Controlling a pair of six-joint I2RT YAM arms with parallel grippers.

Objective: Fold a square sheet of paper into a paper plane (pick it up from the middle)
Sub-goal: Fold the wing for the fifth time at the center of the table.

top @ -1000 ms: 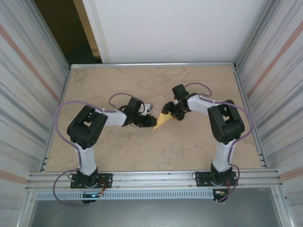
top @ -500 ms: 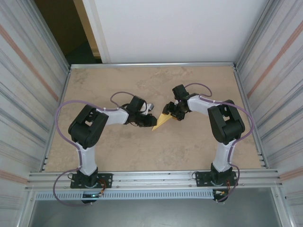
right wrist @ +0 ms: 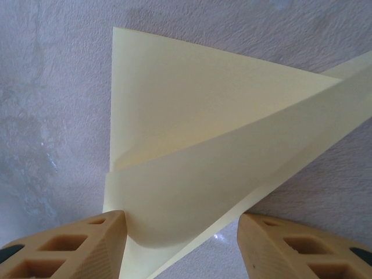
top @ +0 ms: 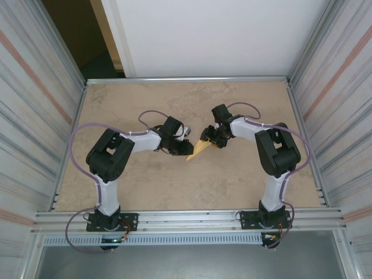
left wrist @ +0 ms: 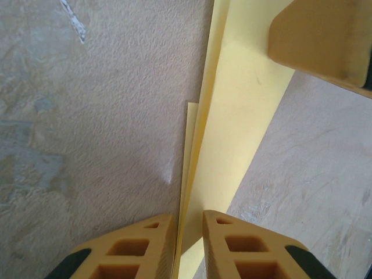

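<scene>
Paper plane (top: 197,149) lies mid-table (top: 232,180), sharp tip nearest the arm bases. Left gripper (left wrist: 189,224) narrow, straddling the folded edge. Right gripper (right wrist: 181,226) wide, straddling the broad end, one finger touching paper.

A: Where's the paper plane (top: 197,149)?
B: On the bench (top: 232,186), near its middle.
A: And the hands?
B: The left hand (top: 186,149) at its left, the right hand (top: 208,139) behind-right; it runs between each hand's fingers.

Top view high, looking down; wrist views close, both share paper plane (right wrist: 221,174).
</scene>
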